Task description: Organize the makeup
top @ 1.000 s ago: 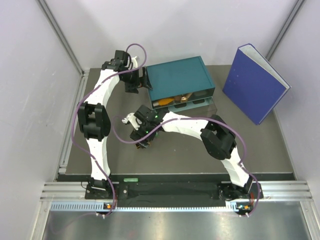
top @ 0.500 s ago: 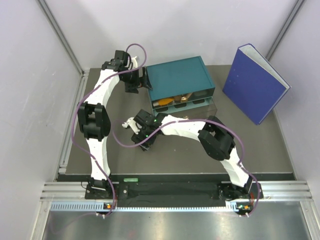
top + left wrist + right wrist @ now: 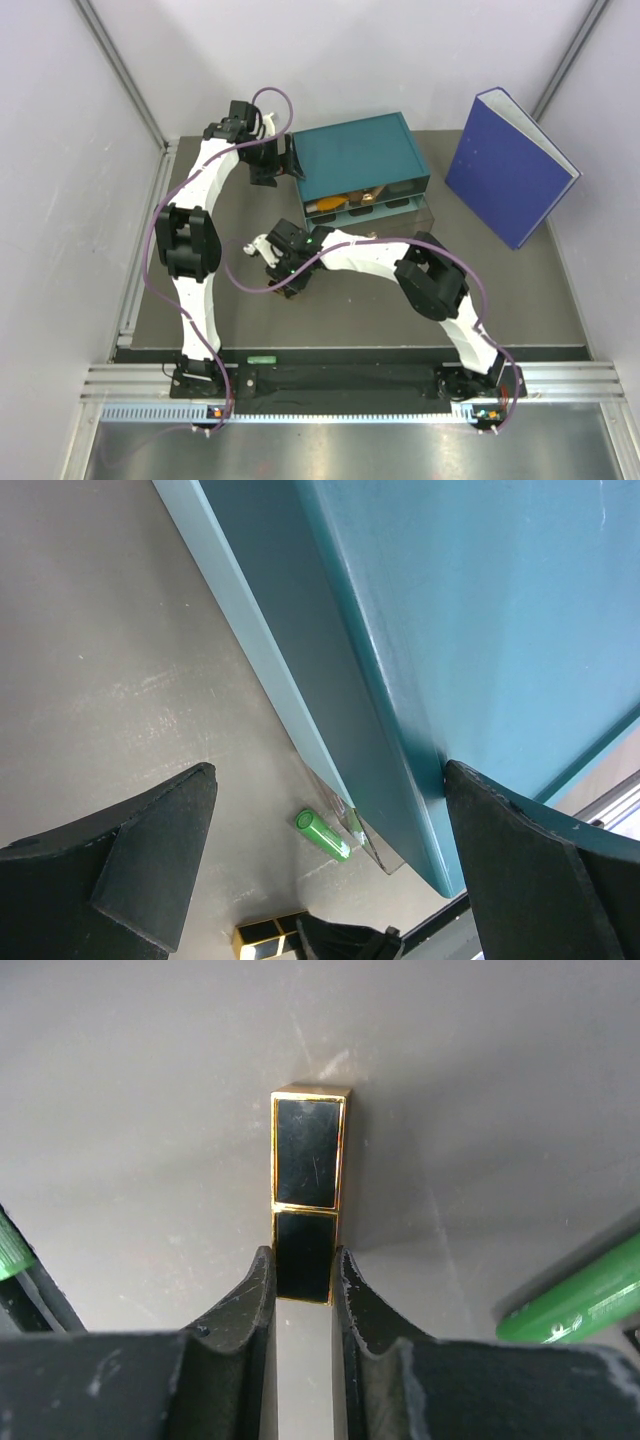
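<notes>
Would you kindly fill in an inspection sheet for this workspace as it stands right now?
Surface: dark grey table, lightly scuffed.
Job's things: black-and-gold case on the table; green capsule beside the teal drawer box; orange tube in its open drawer.
Clutter: blue binder standing at far right.
Grippers: right gripper shut on the case's near end; left gripper open at the box's edge.
Cables: purple cables along both arms.
Surroundings: white walls.

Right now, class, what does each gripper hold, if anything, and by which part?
The right gripper clamps the black-and-gold case by its near end, one finger on each side. The left gripper is open, holding nothing.
</notes>
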